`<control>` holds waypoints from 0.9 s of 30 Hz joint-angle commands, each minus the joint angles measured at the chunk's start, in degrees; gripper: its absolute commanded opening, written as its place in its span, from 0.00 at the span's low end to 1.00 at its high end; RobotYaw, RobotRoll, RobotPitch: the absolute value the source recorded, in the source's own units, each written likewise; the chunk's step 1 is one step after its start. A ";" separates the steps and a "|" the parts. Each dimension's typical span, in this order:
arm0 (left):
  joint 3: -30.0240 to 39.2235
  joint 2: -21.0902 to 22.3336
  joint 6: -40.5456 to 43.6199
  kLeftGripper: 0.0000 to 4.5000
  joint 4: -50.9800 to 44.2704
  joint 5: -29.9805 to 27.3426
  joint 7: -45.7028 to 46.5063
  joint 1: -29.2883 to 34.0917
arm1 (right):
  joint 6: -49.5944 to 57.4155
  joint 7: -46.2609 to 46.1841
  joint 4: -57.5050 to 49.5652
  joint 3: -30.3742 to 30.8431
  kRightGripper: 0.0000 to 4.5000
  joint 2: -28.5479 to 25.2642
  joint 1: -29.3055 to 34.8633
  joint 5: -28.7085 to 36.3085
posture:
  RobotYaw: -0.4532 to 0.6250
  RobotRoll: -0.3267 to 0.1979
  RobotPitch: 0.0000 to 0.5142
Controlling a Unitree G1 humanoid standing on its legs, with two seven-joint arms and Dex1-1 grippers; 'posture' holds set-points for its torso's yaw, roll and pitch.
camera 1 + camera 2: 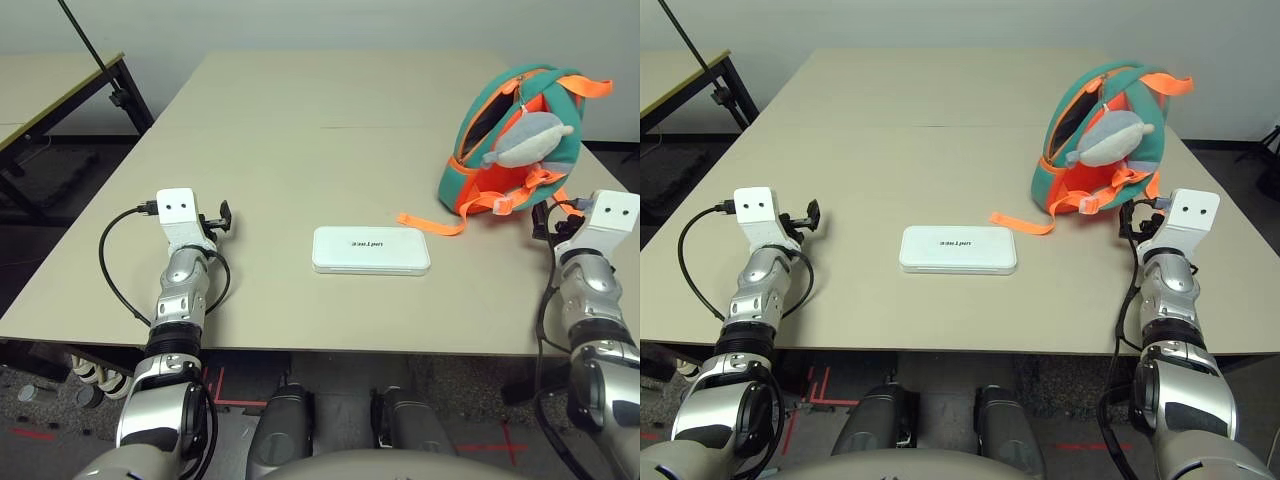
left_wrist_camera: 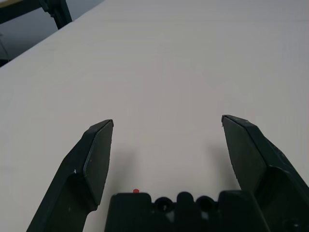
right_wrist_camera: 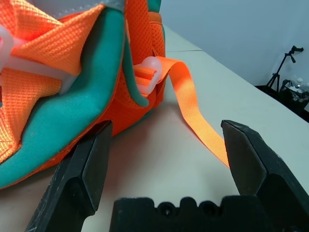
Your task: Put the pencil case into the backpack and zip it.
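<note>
Both silver forearms reach forward over the near table edge. The left gripper (image 2: pixel 166 126) sits at the left, jaws wide apart; the right gripper (image 3: pixel 164 128) at the right, likewise spread.

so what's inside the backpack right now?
The backpack stands unzipped, showing a dark gap and orange lining. Nothing can be made out inside; the grey plush toy covers part of the opening. The pencil case lies on the table.

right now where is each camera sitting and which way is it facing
Left eye, right eye views: on the head, looking forward and down at the table, pencil case and backpack; both silver forearms show.
Left wrist view: looks along the open left gripper over bare table.
Right wrist view: looks along the open right gripper at the backpack's base and an orange strap.
Shared: head views and right wrist view both show the backpack.
</note>
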 commanded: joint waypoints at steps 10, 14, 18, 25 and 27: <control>0.56 2.85 11.73 1.00 -2.42 -7.15 -13.01 -3.87 | 30.15 9.69 -44.74 1.48 0.99 -5.96 22.76 6.08 | 0.48 0.62 0.06; 0.05 5.13 24.02 1.00 -11.02 -16.72 -26.79 -2.40 | 44.07 13.81 -61.12 1.29 0.96 -9.54 29.17 11.36 | 0.44 0.62 0.08; -0.55 8.63 33.33 1.00 -12.42 -20.90 -34.10 -4.89 | 53.59 19.51 -71.04 3.80 0.69 -12.87 30.75 15.55 | 0.45 0.62 0.08; -2.66 14.41 51.62 1.00 -9.13 -26.82 -46.24 -10.61 | 59.00 24.40 -74.44 10.72 0.07 -14.63 25.24 14.54 | 0.45 0.62 0.08; -3.44 15.11 54.59 1.00 -6.62 -27.35 -49.33 -12.81 | 58.94 25.11 -72.98 12.84 0.01 -14.50 23.31 13.17 | 0.45 0.62 0.08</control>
